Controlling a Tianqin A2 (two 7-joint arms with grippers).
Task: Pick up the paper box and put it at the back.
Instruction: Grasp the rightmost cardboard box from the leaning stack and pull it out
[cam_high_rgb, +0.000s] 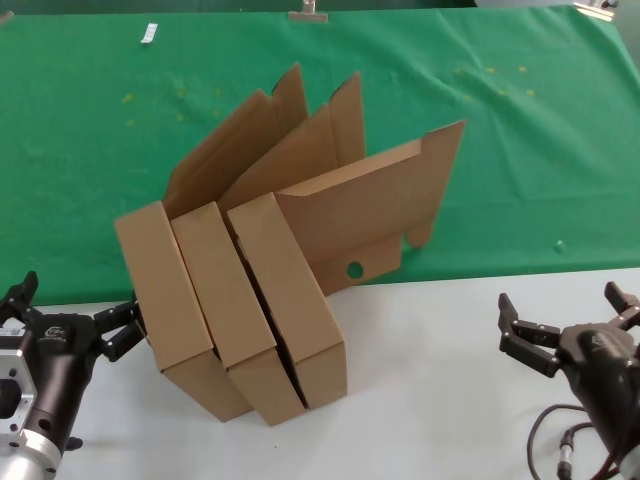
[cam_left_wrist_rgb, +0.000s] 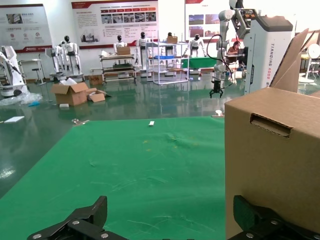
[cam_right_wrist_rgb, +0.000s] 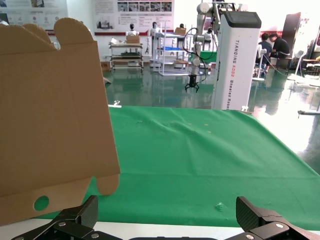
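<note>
Head view shows three cardboard boxes side by side at the surface's front edge, the paper box rightmost. Left gripper beside the leftmost box and right gripper near the front right corner both hold their jaws wide.

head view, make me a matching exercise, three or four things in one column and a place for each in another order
Things:
1. paper box
2. left hand
3. right hand
4. green cloth

Places:
A. over the far stretch of the table
B. rightmost of three cardboard boxes, round hole in its flap
C. on the white strip, apart from the boxes
D. open beside the leftmost box

Pairs: 1-B, 2-D, 3-C, 4-A
</note>
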